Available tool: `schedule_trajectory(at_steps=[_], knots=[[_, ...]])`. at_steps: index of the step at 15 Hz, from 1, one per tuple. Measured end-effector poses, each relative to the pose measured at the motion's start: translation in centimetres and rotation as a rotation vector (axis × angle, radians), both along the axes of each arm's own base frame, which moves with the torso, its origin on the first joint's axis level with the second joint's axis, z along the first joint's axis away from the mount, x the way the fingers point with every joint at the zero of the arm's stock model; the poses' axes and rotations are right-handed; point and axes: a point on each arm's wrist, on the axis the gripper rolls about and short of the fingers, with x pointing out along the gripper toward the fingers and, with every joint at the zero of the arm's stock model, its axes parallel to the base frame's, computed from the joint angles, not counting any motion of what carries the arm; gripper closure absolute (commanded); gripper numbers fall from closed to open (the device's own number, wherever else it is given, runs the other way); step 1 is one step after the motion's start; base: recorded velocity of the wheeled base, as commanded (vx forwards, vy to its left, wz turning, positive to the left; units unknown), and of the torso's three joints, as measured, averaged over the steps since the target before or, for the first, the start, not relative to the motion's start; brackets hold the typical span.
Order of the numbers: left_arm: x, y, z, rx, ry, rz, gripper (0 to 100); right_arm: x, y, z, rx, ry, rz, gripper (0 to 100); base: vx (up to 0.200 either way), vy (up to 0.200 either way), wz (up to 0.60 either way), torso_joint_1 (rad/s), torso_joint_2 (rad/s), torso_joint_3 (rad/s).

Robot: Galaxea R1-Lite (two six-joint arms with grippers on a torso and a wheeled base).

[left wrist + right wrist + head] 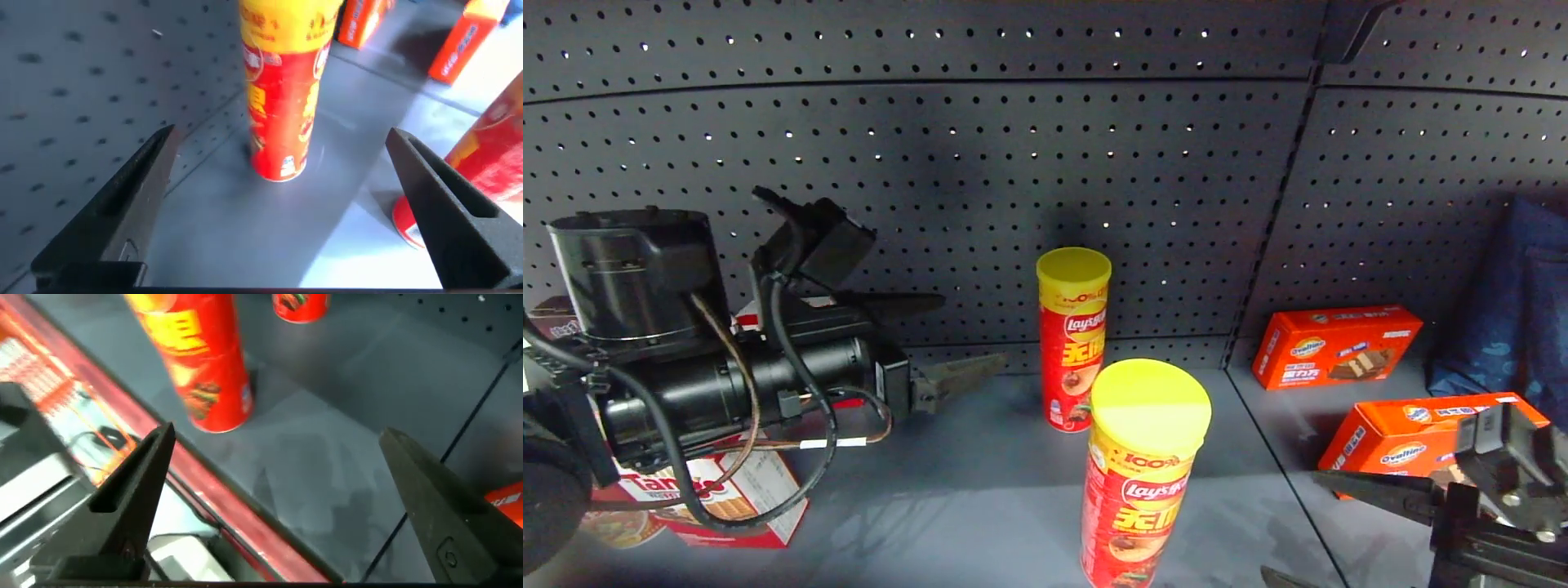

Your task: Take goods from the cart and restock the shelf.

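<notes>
Two red chip cans with yellow lids stand upright on the grey shelf (964, 498). The back can (1072, 339) is near the pegboard; the front can (1143, 474) is close to the shelf's edge. My left gripper (972, 329) hangs open just left of the back can, nothing between its fingers. In the left wrist view the back can (282, 90) stands ahead of the open left gripper (280, 135), with the front can (498, 163) off to one side. My right gripper (1289, 523) is open, low and right of the front can (200, 359), and holds nothing.
Two orange boxes (1335, 347) (1421, 445) lie on the right shelf section, beside a dark blue bag (1511, 302). A red and white box (727, 498) sits under my left arm. The pegboard wall (1013, 163) closes the back. A red strip (221, 506) marks the shelf's front edge.
</notes>
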Motion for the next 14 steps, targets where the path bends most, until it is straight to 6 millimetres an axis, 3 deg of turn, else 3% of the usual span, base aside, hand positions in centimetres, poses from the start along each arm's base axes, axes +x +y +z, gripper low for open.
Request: schedule_trajectory(at_steps=[4, 14], knots=[[-1.7, 0.8, 0.2, -0.001, -0.017, 0.010, 0, 2.0, 1.9, -1.3, -0.088, 0.043, -0.064, 0, 0.000, 0.000, 0.00, 0.000, 0.00, 0.000], [-2.2, 1.2, 0.7, -0.011, -0.035, 0.019, 0, 5.6, 5.3, -2.6, -0.159, 0.099, -0.083, 0, 0.000, 0.000, 0.00, 0.000, 0.00, 0.000]])
